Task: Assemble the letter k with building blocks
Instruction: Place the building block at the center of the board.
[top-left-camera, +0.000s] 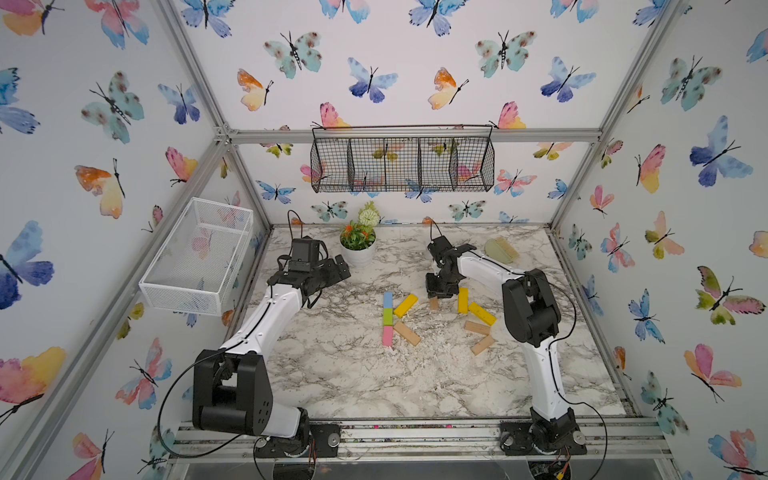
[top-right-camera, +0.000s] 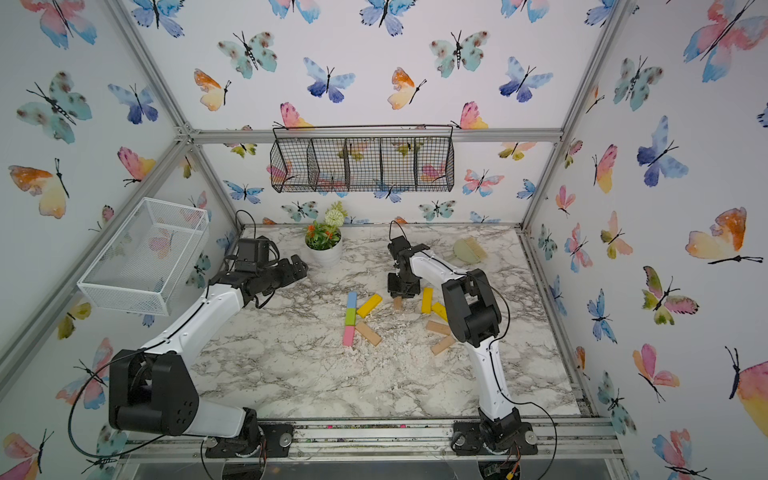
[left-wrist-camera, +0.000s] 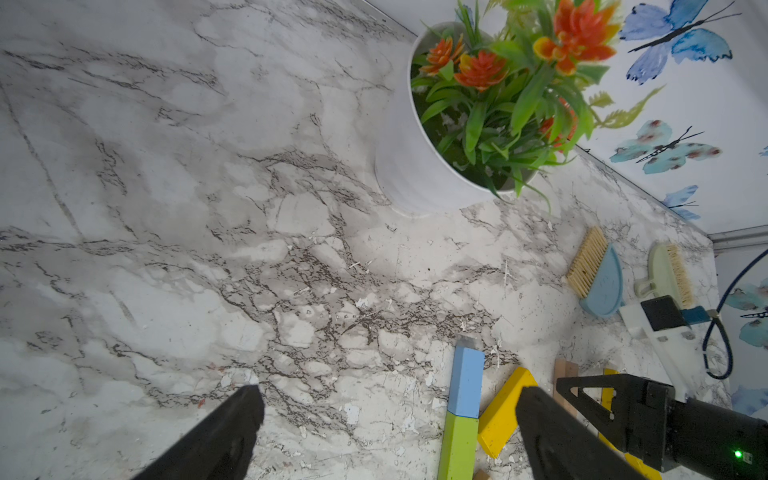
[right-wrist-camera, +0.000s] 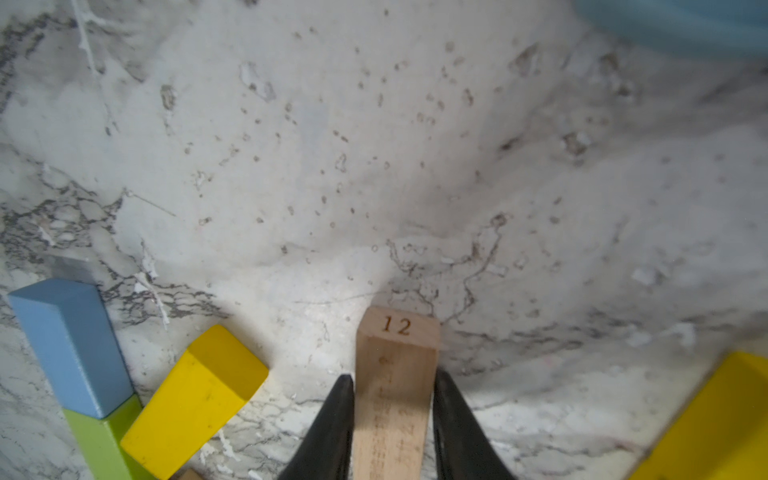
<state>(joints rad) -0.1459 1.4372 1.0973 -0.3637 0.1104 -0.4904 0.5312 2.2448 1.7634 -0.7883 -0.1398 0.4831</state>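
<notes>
Building blocks lie around the middle of the frame in both top views. Nearest the bottom edge is a loose tan bar (top-left-camera: 482, 345). Just above it are a second tan bar (top-left-camera: 477, 328), a yellow spare (top-left-camera: 482, 313) and another yellow spare (top-left-camera: 462, 300).

Left of those the letter lies flat. The pink block (top-left-camera: 387, 336), green block (top-left-camera: 387, 316) and blue block (top-left-camera: 387, 300) sit end to end as the stem. A tan diagonal (top-left-camera: 407, 333) runs down-right from it and a yellow diagonal (top-left-camera: 406, 305) runs up-right.

Between the letter and the spares, my right gripper (right-wrist-camera: 392, 386) is clamped on the long sides of the numbered tan bar (right-wrist-camera: 397, 365). I cannot tell whether the bar's far end touches the marble table (top-left-camera: 353, 374). Higher and further left, my left gripper (left-wrist-camera: 386, 415) is spread wide and holds nothing, beside the potted plant (top-left-camera: 358, 243).

I judge the K nearly shaped and this bar meant to lengthen one arm. Next I would need to turn it to match that diagonal. Then I would set it down end to end without nudging the yellow piece.
</notes>
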